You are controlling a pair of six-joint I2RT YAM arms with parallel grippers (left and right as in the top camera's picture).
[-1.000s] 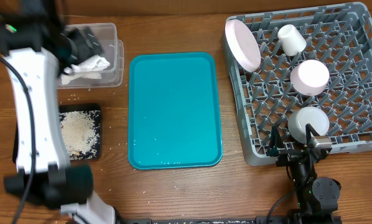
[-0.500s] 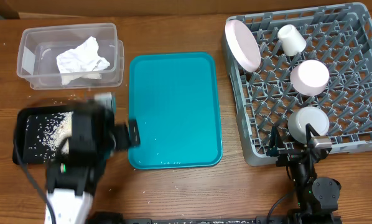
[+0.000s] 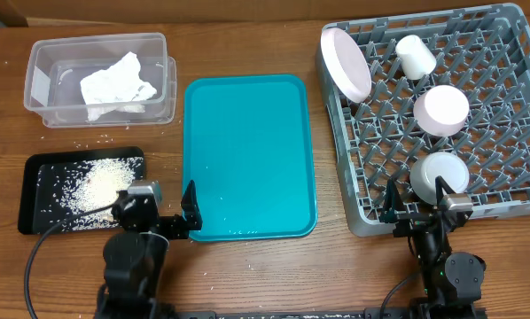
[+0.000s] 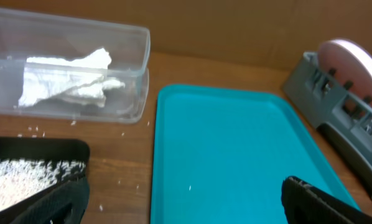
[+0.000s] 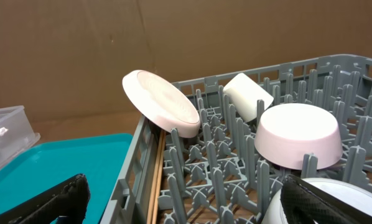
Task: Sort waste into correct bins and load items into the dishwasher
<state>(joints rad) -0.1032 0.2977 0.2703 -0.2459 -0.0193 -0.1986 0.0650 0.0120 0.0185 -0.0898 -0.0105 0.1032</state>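
A crumpled white napkin [image 3: 114, 84] lies in the clear tub [image 3: 39, 80] at the back left. Pale rice scraps [image 3: 92, 186] lie in the black tray [image 3: 30, 195]. The grey dish rack [image 3: 500, 106] holds a large plate [image 3: 346, 62] on edge, a white cup [image 3: 416, 55], a smaller white dish [image 3: 440, 109] and a white bowl [image 3: 438, 173]. My left gripper [image 3: 154, 213] is open and empty at the front, between the black tray and the teal tray. My right gripper [image 3: 416, 202] is open and empty at the rack's front edge. No red wrapper is in view.
The teal tray [image 3: 247, 155] lies in the middle with nothing but a few specks on it. Loose rice grains are scattered on the wood near the black tray. A brown cardboard wall stands behind the table.
My left arm has swung from over the clear tub down to the table's front edge, uncovering the black tray with rice. The right arm has not moved.
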